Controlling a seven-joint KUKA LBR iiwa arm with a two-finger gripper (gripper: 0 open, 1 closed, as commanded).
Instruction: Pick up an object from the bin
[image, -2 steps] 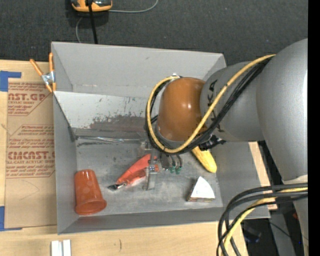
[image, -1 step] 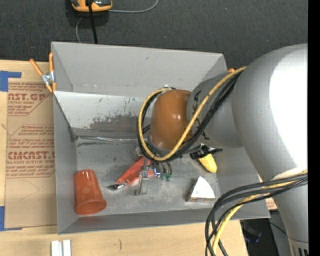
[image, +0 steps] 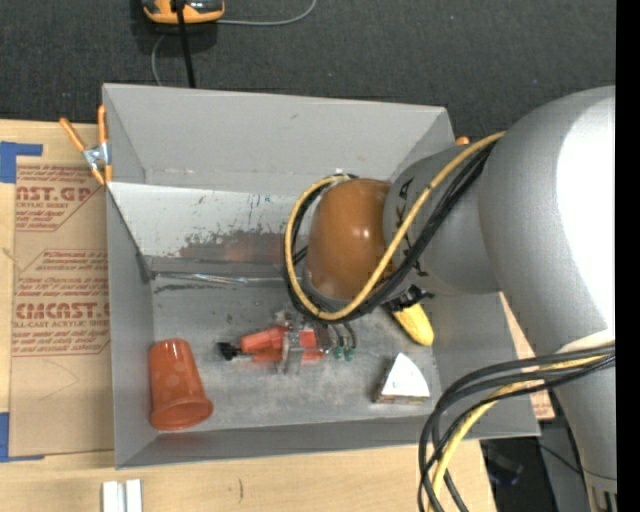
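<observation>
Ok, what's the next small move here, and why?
Probably take hold of the small red and black thing mid-bin and lift. The gripper is already down at its right end, and the orange cup and white wedge lie well apart.

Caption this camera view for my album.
Robot gripper over a small red-and-black plastic object, between an orange plastic cup and a white wedge, in a grey metal bin.

The arm (image: 455, 235) hides part of the yellow thing (image: 415, 325), the claw (image: 300, 345) part of the red tool (image: 262, 343).
</observation>
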